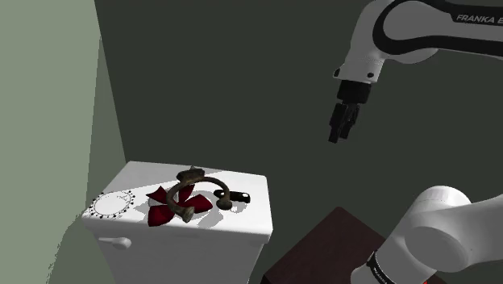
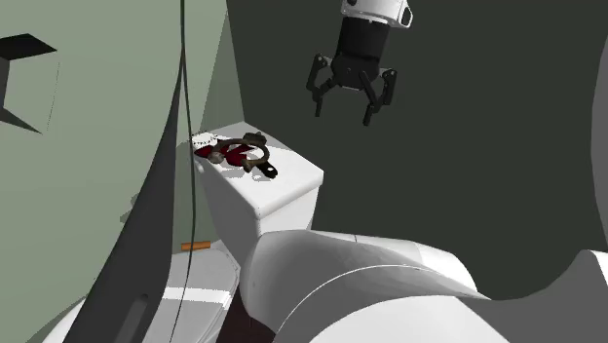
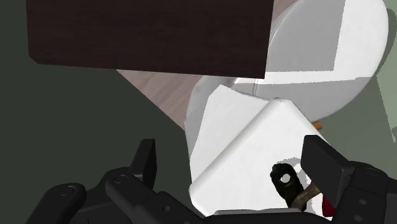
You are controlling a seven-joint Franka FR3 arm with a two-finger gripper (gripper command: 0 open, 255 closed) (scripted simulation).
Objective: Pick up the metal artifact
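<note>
Found lying on the white toilet tank lid [image 1: 246, 184]: curled brownish metal artifact [image 1: 193, 173], draped across a red flower-shaped piece [image 1: 161, 215], with a white dial [image 1: 109, 204] at its nine o'clock and a small black piece [image 1: 239, 196] at its three o'clock in the shoulder view. Seen well above the lid, at two o'clock from the artifact: black gripper [image 1: 340, 129], fingers spread wide, clasping nothing.

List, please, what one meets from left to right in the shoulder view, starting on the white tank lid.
White dial → curved metal piece → robot arm.
</note>
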